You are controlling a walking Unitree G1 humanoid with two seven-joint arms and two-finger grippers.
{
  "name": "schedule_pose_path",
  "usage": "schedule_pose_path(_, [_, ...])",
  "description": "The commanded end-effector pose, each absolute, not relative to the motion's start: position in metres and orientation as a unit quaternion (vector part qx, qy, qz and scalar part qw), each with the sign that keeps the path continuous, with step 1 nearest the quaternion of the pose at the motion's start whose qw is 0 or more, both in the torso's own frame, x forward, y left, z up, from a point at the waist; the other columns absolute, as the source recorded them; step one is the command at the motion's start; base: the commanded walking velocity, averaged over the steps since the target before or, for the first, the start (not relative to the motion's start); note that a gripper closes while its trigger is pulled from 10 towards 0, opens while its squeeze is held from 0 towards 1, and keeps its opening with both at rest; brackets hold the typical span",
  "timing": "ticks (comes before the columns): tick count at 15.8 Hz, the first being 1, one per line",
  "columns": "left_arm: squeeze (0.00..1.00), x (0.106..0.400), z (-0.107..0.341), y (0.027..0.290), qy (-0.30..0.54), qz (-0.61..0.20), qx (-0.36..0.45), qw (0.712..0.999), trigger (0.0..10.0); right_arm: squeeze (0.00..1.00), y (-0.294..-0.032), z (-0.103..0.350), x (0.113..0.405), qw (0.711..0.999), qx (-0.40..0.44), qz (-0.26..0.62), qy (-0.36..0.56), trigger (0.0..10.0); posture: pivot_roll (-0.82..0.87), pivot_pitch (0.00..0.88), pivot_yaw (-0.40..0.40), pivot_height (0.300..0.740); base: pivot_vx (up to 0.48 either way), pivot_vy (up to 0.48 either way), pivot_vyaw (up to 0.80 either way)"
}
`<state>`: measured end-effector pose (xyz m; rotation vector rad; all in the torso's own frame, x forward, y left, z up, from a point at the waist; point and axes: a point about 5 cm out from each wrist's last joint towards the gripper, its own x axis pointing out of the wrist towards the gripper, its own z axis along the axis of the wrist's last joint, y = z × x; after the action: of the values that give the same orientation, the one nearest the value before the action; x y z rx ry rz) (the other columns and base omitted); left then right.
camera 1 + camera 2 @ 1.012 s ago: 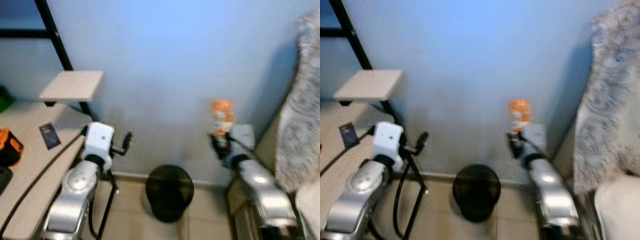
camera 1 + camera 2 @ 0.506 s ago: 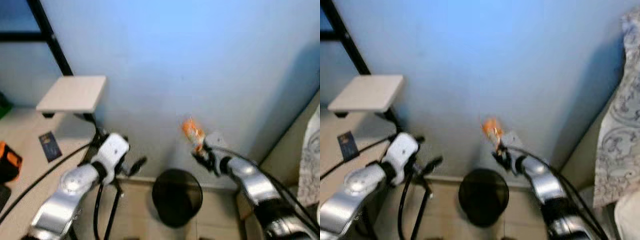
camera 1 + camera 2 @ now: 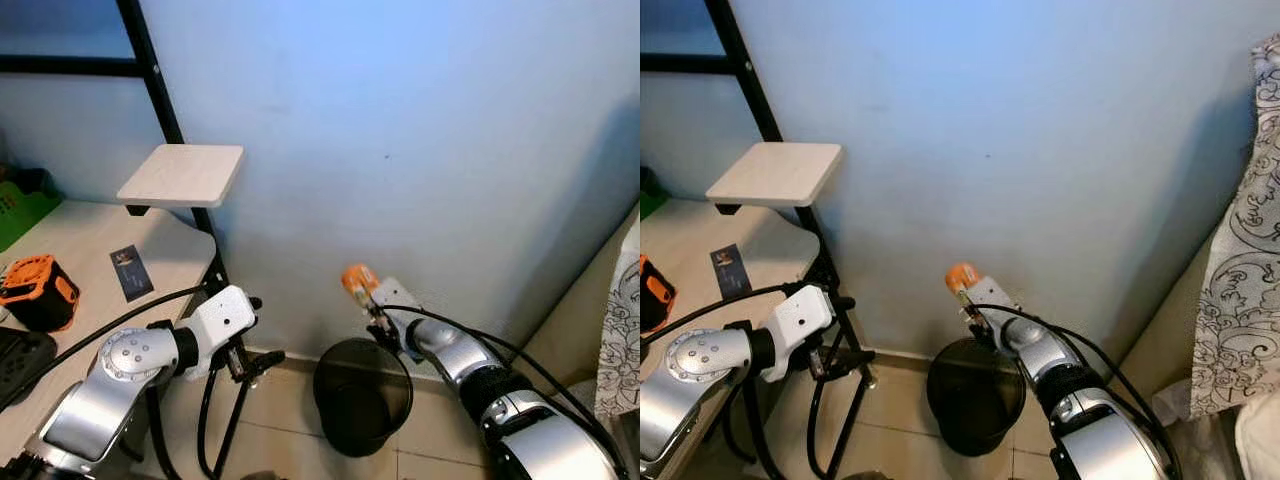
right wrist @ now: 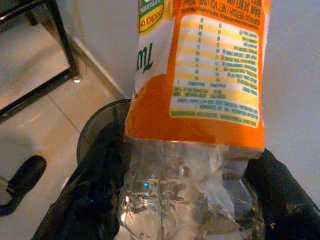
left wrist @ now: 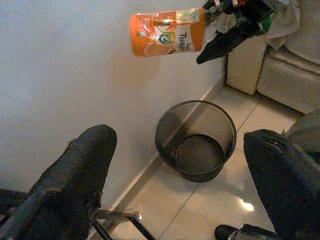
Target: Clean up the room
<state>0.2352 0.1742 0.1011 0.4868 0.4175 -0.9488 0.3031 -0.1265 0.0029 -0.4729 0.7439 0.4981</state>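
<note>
- The bottle (image 3: 357, 281), orange-labelled and empty, had swung over from upright to tilted, hanging just above the bin (image 3: 362, 394) by the wall.
- Our left pincer (image 5: 175, 185) hung idle, fingers spread wide beside the table (image 3: 70, 235).
- Our right pincer (image 4: 190, 195) stayed clamped on the bottle; we judged release came next.

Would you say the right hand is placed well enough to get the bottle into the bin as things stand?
Probably yes: the right hand holds the bottle above the open black bin, near its rim, with nothing between them.

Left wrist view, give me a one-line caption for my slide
Right hand holds an orange-labelled plastic bottle by the blue wall, above an empty black mesh wastebasket.
</note>
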Motion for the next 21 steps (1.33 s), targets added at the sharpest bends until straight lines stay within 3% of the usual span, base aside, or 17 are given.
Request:
schedule_pose_path(1, [0.0, 0.238, 0.103, 0.175, 0.195, -0.45, 0.242, 0.837, 10.0, 0.0, -0.126, 0.009, 0.309, 0.877, -0.235, 0.236, 0.346, 10.0, 0.03, 0.0, 0.046, 0.74, 0.0, 0.0, 0.0])
schedule_pose_path(3, [0.0, 0.239, 0.103, 0.177, 0.199, -0.458, 0.248, 0.83, 10.0, 0.0, -0.125, 0.004, 0.308, 0.872, -0.248, 0.221, 0.359, 10.0, 0.04, 0.0, 0.041, 0.74, 0.0, 0.0, 0.0])
schedule_pose_path(4, [0.0, 0.24, 0.103, 0.177, 0.197, -0.461, 0.248, 0.829, 10.0, 0.43, -0.121, 0.001, 0.307, 0.874, -0.244, 0.211, 0.363, 10.0, 0.04, 0.0, 0.044, 0.74, 0.0, 0.0, 0.0])
schedule_pose_path(5, [0.0, 0.24, 0.103, 0.177, 0.197, -0.461, 0.248, 0.829, 10.0, 0.43, -0.121, 0.001, 0.307, 0.874, -0.244, 0.211, 0.363, 10.0, 0.04, 0.0, 0.044, 0.74, 0.0, 0.0, 0.0])
schedule_pose_path(6, [0.0, 0.241, 0.104, 0.177, 0.195, -0.461, 0.248, 0.83, 10.0, 1.0, -0.119, 0.002, 0.308, 0.876, -0.24, 0.209, 0.363, 10.0, 0.04, 0.0, 0.045, 0.74, 0.0, 0.0, 0.0])
schedule_pose_path(17, [0.0, 0.243, 0.104, 0.178, 0.193, -0.461, 0.242, 0.832, 10.0, 1.0, -0.116, -0.003, 0.303, 0.882, -0.22, 0.2, 0.366, 10.0, 0.04, 0.0, 0.046, 0.74, 0.0, 0.0, 0.0])
schedule_pose_path(21, [0.0, 0.235, 0.103, 0.169, 0.178, -0.429, 0.194, 0.864, 10.0, 1.0, -0.136, -0.001, 0.304, 0.92, -0.124, 0.165, 0.333, 10.0, 0.04, 0.0, 0.039, 0.74, 0.0, 0.0, 0.0])
